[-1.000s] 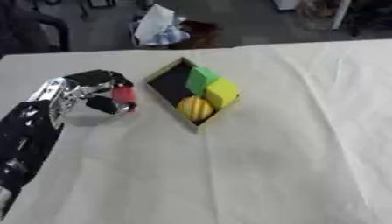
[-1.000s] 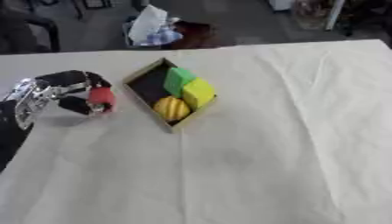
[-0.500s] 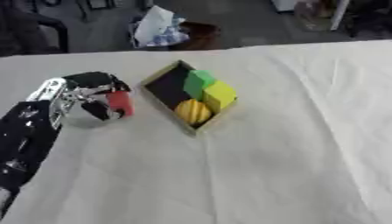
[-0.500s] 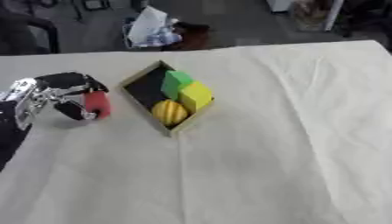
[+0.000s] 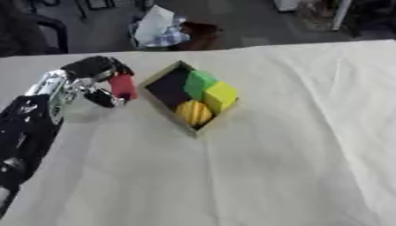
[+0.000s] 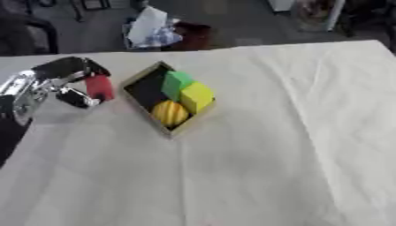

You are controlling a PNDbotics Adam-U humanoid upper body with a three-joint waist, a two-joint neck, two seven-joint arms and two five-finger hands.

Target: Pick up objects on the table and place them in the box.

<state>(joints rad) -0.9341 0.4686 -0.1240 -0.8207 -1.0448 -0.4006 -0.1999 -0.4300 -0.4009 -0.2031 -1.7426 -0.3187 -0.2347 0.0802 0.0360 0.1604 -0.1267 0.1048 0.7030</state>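
Note:
My left hand reaches in from the left, its fingers and thumb curled round a red block, held just left of the box. The box is a small cardboard tray with a dark floor, set askew at the table's far middle. Inside it lie a green block, a yellow block and a yellow-orange round thing. The red block hangs close to the box's left wall, outside it. My right hand shows in neither view.
A cream cloth covers the table. Beyond the far edge stand a dark bin with white and blue stuff in it and a black chair. My black left forearm lies along the lower left.
My left hand has lifted the red block up, still just left of the box. The camera has also shifted slightly.

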